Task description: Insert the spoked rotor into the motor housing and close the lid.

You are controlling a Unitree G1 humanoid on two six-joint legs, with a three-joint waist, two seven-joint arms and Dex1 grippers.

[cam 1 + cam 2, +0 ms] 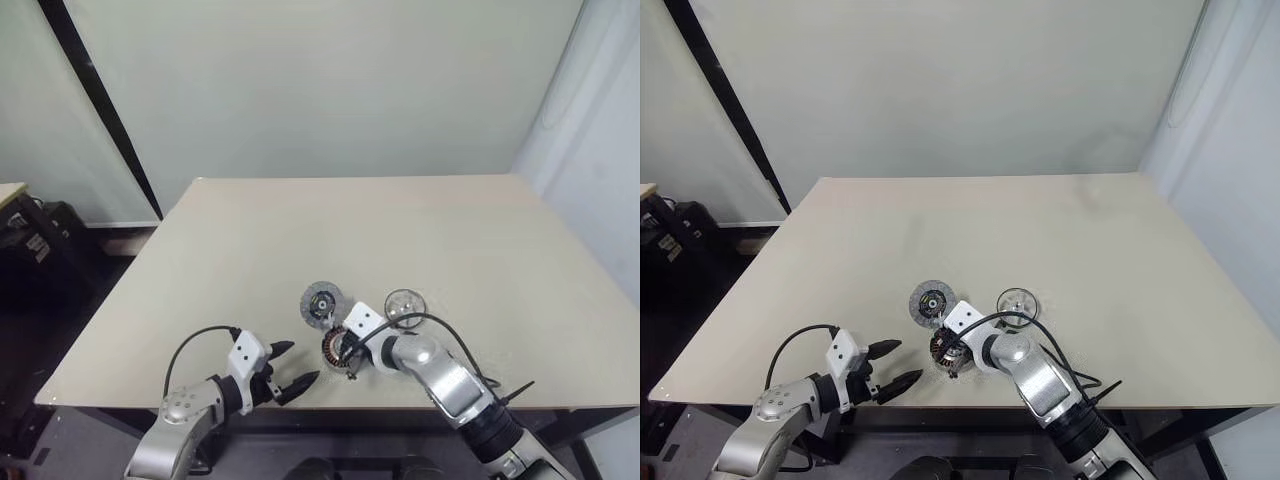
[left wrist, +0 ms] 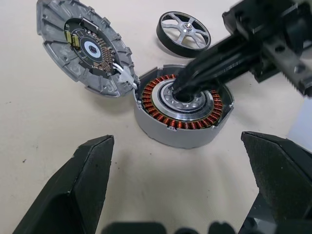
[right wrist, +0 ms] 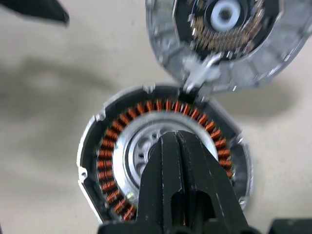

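The right gripper, fingers pressed together and holding nothing, has its tips over the shiny centre of the motor housing; judging from this, a good next move is to lift straight up clear of the copper windings, then go for the spoked rotor, gripping it by the rim so it goes in level. The rotor lies on the table just right of and beyond that gripper, the open lid lies at the housing's far-left edge, and the left gripper waits wide open and empty near-left of the housing.
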